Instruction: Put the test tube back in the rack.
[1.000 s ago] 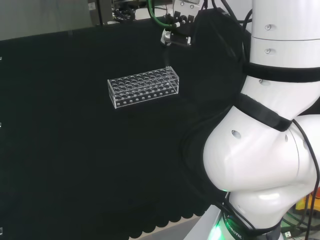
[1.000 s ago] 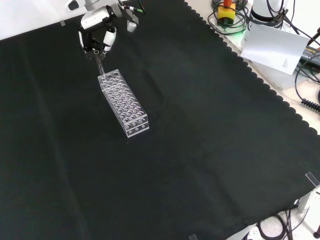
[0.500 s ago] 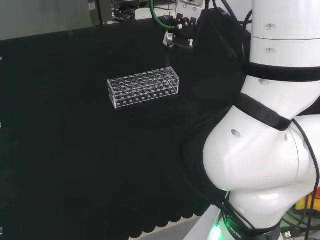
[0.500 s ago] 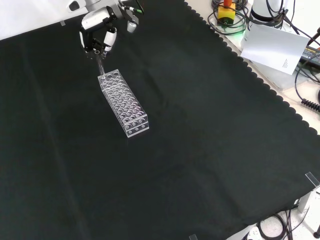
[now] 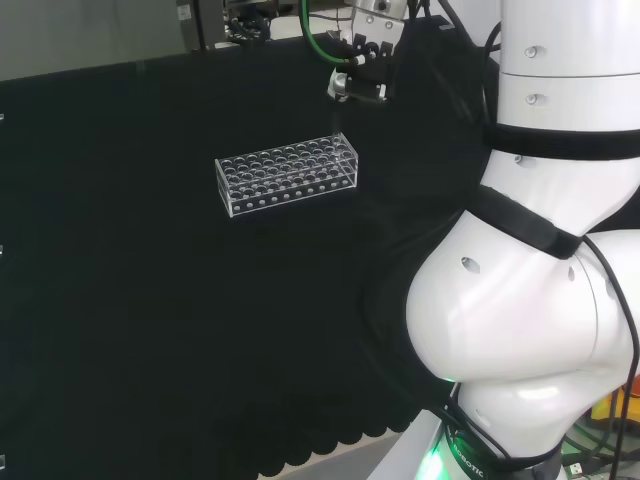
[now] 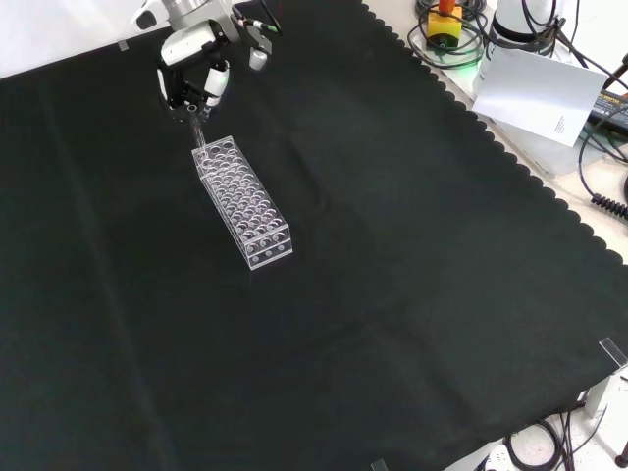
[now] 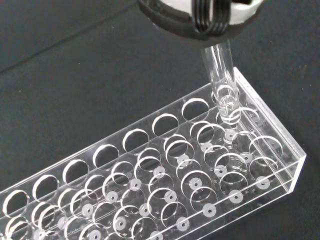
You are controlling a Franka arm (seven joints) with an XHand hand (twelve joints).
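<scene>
A clear plastic test tube rack [image 6: 243,201] with many round holes lies on the black cloth, also seen as the rack [image 5: 286,172] in the head view. The black and white hand [image 6: 191,77] hangs over the rack's far end in the front view, and the hand [image 5: 358,72] is above the rack's right end in the head view. Its fingers are curled on a clear test tube [image 7: 221,70], which stands nearly upright. The tube's lower end sits in a hole at the rack's end corner [image 7: 227,100]. The thin tube [image 6: 197,130] reaches from the hand down to the rack.
The arm's big white links [image 5: 530,300] stand at the right of the head view. The cloth's scalloped edge [image 6: 510,157] runs along the right of the front view, with cables and a white sheet [image 6: 540,88] beyond it.
In the head view the hand has shifted slightly down and to the right. The tube stays at the rack's end hole, and the rack has not moved.
</scene>
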